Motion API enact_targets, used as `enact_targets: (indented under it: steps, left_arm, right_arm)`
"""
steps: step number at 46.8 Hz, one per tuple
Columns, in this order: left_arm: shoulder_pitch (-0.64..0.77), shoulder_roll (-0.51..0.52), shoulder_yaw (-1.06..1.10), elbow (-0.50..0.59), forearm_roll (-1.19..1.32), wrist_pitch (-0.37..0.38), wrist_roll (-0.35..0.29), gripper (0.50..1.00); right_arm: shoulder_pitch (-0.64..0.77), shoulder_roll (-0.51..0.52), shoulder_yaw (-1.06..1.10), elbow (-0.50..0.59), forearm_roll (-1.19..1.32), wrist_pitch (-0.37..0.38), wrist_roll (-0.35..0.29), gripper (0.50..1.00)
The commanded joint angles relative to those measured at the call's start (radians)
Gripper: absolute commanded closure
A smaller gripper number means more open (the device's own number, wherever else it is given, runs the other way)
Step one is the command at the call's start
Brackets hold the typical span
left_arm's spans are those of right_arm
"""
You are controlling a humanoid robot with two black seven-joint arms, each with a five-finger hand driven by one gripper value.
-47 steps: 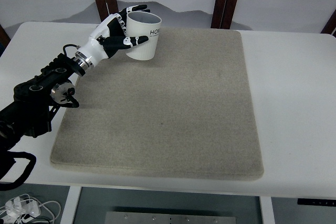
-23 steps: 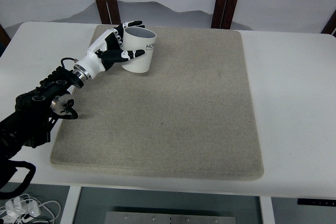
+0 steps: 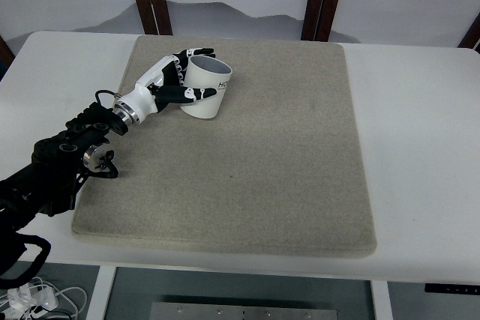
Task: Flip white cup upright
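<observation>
White cup (image 3: 206, 88) and left hand (image 3: 171, 84) now lower, slightly rightward.

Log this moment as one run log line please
left hand: shut on white cup | cup: opening up, on mat, far-left area | fingers: wrapped around cup wall | right hand: not in view

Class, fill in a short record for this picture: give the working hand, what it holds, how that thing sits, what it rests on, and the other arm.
working hand: left robot hand, arm entering from the left edge
holds: white cup, fingers wrapped around its side
cup state: opening facing up, slightly tilted
print: dark letters on the cup's side, partly hidden
surface: grey mat on a white table
cup position: far left part of the mat
right arm: not in view
</observation>
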Motion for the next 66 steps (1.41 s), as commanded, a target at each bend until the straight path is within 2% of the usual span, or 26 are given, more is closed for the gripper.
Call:
enact_targets:
  steps: [1, 7, 30, 49, 56, 66]
  left_arm:
    - [0.002, -0.001, -0.003, 0.000, 0.000, 0.001, 0.000, 0.542]
    - [0.008, -0.003, -0.003, -0.002, -0.008, 0.001, 0.000, 0.506]
    - [-0.001, 0.020, -0.005, -0.037, -0.022, -0.020, 0.000, 0.506]
    - [-0.061, 0.186, -0.006, -0.060, -0.120, -0.203, 0.000, 0.506]
    - [-0.097, 0.229, -0.003, -0.056, -0.210, -0.206, 0.000, 0.506]
    - [-0.123, 0.233, -0.006, -0.025, -0.284, -0.198, 0.000, 0.506]
  right_arm:
    - [0.000, 0.000, -0.001, 0.000, 0.000, 0.000, 0.000, 0.548]
    - [0.000, 0.000, 0.000, 0.000, 0.000, 0.000, 0.000, 0.548]
    - [0.000, 0.000, -0.001, 0.000, 0.000, 0.000, 0.000, 0.548]
    - [0.000, 0.000, -0.001, 0.000, 0.000, 0.000, 0.000, 0.548]
    - [0.000, 0.000, 0.000, 0.000, 0.000, 0.000, 0.000, 0.548]
    - [0.000, 0.000, -0.001, 0.000, 0.000, 0.000, 0.000, 0.548]
